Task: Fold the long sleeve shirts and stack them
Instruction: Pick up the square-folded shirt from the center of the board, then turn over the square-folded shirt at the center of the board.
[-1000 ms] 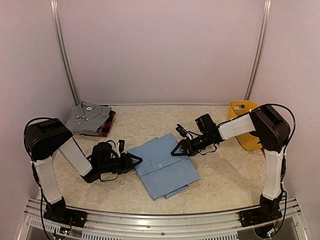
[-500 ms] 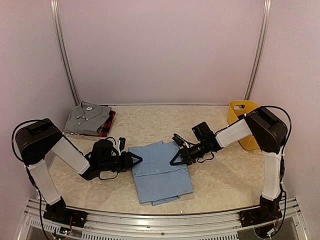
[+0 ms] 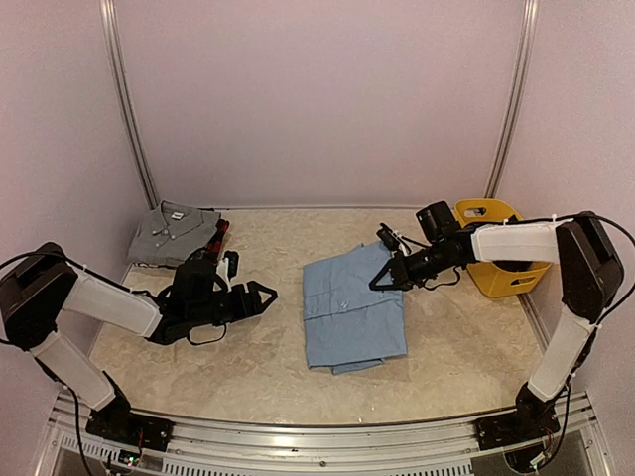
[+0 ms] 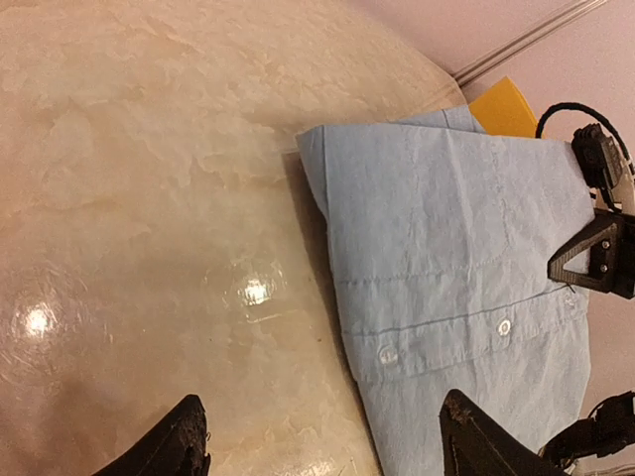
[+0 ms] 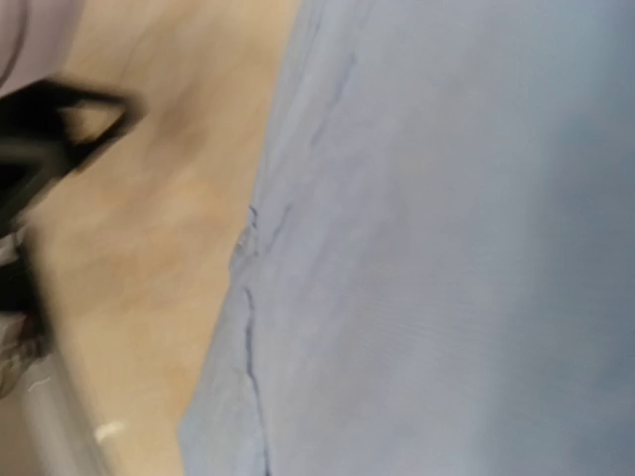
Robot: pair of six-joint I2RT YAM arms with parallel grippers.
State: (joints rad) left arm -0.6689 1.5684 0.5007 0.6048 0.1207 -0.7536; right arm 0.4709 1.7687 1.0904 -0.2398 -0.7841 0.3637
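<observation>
The light blue shirt (image 3: 352,315) lies folded at mid table, its button placket (image 4: 466,337) showing in the left wrist view. My right gripper (image 3: 383,279) is shut on the shirt's far right edge, and blue cloth (image 5: 446,248) fills most of the right wrist view, hiding its fingers. My left gripper (image 3: 262,295) stands open to the left of the shirt, apart from it. Its fingertips (image 4: 185,436) are spread wide over bare table. The grey shirt (image 3: 175,232) with a white neck label lies folded on the red-and-black plaid shirt (image 3: 220,234) at the back left.
A yellow plastic basket (image 3: 508,266) stands at the right, just behind my right forearm, and its corner (image 4: 506,104) shows beyond the blue shirt. Pale walls with metal rails close the back and sides. A metal rail runs along the table's near edge.
The blue shirt has slid right and away from the near edge with my right gripper, which shut on it. My left gripper has opened and let the shirt go.
</observation>
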